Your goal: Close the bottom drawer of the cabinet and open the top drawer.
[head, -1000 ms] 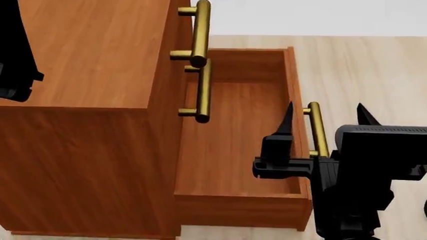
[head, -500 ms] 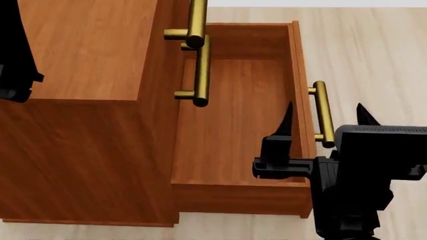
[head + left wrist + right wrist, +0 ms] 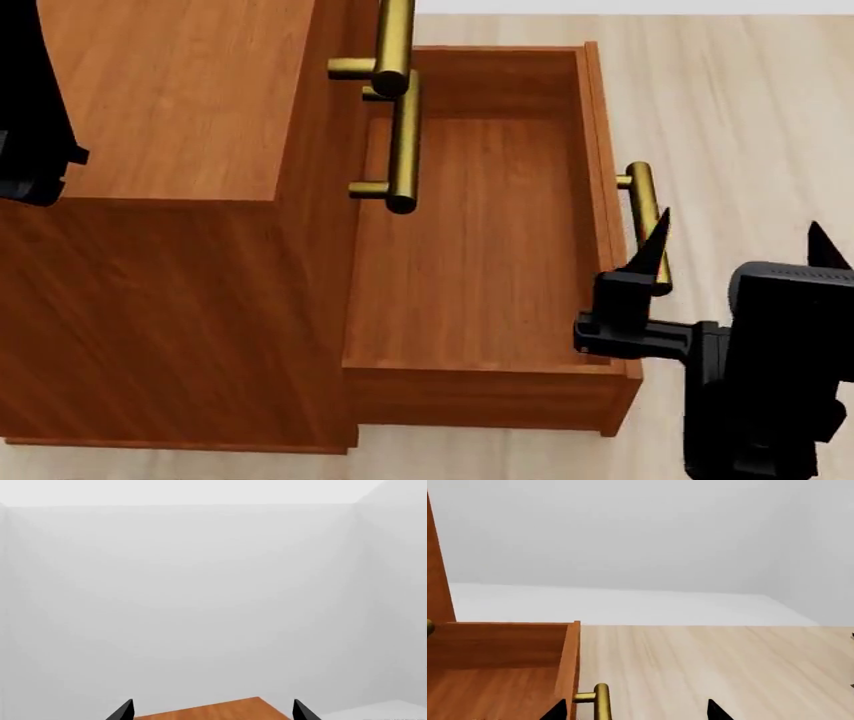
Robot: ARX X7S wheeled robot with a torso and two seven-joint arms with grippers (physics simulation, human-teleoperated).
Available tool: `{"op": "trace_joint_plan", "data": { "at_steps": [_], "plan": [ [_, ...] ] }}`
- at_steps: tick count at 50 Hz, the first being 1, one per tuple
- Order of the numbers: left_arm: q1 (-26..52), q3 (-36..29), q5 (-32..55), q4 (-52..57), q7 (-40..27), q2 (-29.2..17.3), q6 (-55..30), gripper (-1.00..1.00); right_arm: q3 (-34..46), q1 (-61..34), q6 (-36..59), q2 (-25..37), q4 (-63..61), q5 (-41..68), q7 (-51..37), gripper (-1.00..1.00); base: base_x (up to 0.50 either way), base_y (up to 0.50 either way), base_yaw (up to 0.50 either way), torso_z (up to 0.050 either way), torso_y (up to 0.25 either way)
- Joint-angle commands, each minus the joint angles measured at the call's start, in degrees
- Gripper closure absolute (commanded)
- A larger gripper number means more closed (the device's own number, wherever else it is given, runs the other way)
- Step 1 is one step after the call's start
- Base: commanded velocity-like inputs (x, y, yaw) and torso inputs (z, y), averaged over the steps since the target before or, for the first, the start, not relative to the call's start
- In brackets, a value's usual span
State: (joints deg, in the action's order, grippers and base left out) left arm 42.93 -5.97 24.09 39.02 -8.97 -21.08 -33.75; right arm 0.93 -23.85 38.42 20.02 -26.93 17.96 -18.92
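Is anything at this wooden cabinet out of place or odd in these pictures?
Only one thing: the lowest reddish-brown wooden drawer stands pulled far out of the reddish-brown wood-grain cabinet, its inside bare, while the two drawers above sit shut. Nothing looks damaged, spilled or askew.

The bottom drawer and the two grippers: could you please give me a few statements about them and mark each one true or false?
1. The bottom drawer is pulled out of the cabinet. True.
2. Something lies inside the bottom drawer. False: its floor is bare wood.
3. The right gripper is shut on the drawer's brass handle. False: it is open, with one fingertip over the handle's near end and the other out over the floor.
4. The top drawer's handle and the middle drawer's handle sit close to the cabinet front, so both drawers appear closed. True.
5. The left gripper is open above the cabinet top. True.
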Motion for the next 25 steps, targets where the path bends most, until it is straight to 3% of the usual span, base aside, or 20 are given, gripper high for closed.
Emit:
{"op": "trace_joint_plan", "data": {
  "at_steps": [1, 25],
  "plan": [
    [0.4, -0.6, 0.0, 0.0, -0.2, -0.1, -0.2, -1.00, -1.9, 2.0, -1.3, 1.2, 1.7, -2.6, -2.8, -1.00, 0.00, 0.00, 0.00, 0.000, 0.000],
    [0.1, -0.6, 0.4, 0.2, -0.6, -0.8, 0.0, -1.00, -3.1, 2.1, -2.9, 1.3, 7.1, -5.3, -6.1, -1.00, 0.00, 0.00, 0.00, 0.000, 0.000]
  ]
}}
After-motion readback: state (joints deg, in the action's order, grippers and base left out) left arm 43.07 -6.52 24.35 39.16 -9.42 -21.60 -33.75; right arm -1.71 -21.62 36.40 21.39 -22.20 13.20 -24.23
